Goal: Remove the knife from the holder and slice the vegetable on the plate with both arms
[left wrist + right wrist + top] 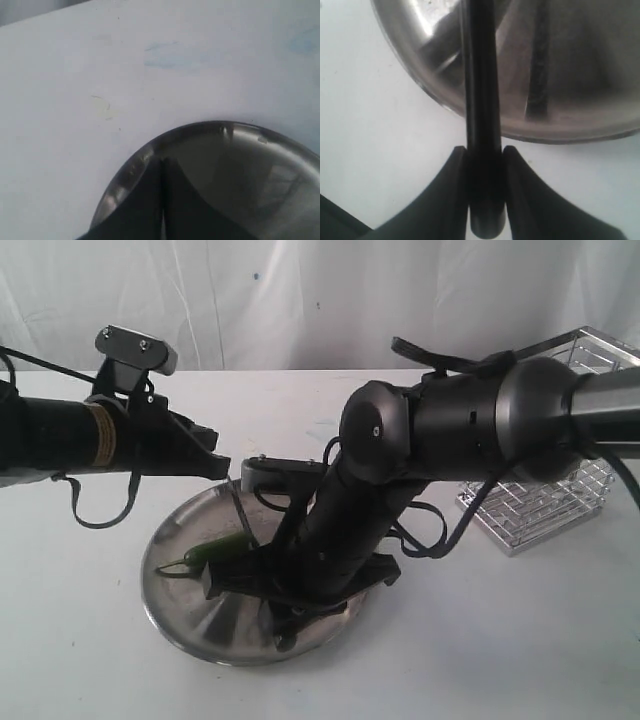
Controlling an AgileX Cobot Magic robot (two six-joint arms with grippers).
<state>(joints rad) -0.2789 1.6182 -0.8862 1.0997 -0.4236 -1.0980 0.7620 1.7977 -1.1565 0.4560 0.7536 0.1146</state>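
Observation:
The green chili pepper (212, 552) lies on the left part of the steel plate (175, 620). My right gripper (484, 150) is shut on the black knife (481, 90) at its handle. The knife reaches out over the plate's rim (470, 107). In the exterior view the thick right arm leans down over the plate, with its gripper (286, 624) low near the front rim; the knife is partly hidden there. My left gripper (161, 161) is shut on nothing and hovers above the plate's far edge (200, 131), seen in the exterior view as the left gripper (218, 458).
The chrome wire holder (560, 502) stands at the right, partly behind the right arm. White tabletop (80, 640) surrounds the plate, and a white wall backs the scene.

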